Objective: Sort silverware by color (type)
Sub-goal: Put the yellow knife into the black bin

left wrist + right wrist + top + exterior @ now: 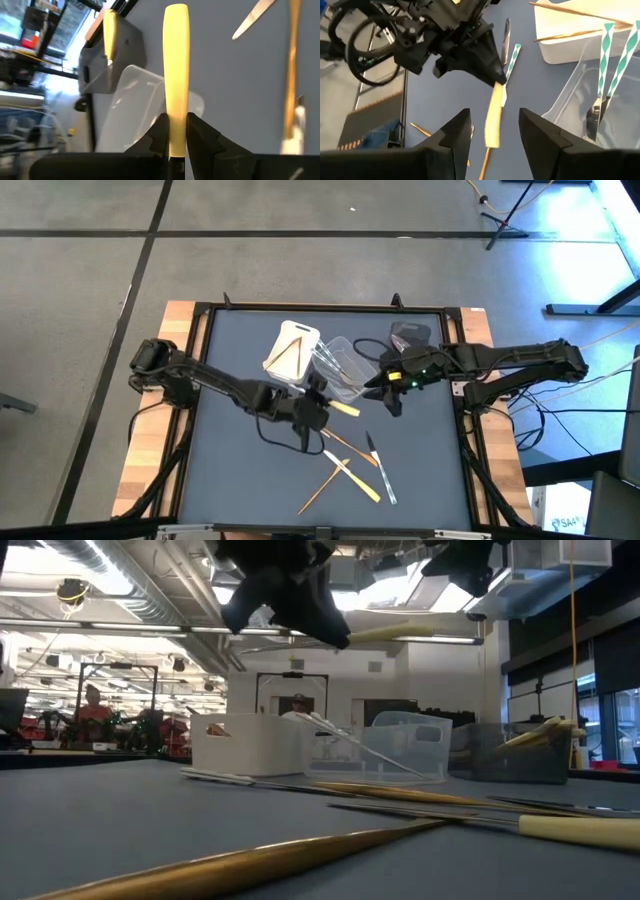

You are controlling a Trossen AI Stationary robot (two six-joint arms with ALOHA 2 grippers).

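My left gripper hovers over the table's middle, shut on a yellow utensil that also shows in the low view. My right gripper is open just to the right of it. In the right wrist view its fingers stand on either side of the yellow utensil's free end without touching it. Loose silverware, tan-orange, yellow and green-and-white, lies flat on the mat toward the near edge. My left gripper pinches the yellow utensil between its two fingers at one end of the handle. The utensil runs on along the fingers' line, toward the table's right. It is lifted clear of the table and roughly level.
Three tubs stand at the far middle. The white tub holds tan-orange pieces. The clear tub holds metal pieces with green-and-white handles. The dark grey tub holds a yellow piece. People sit in the room behind.
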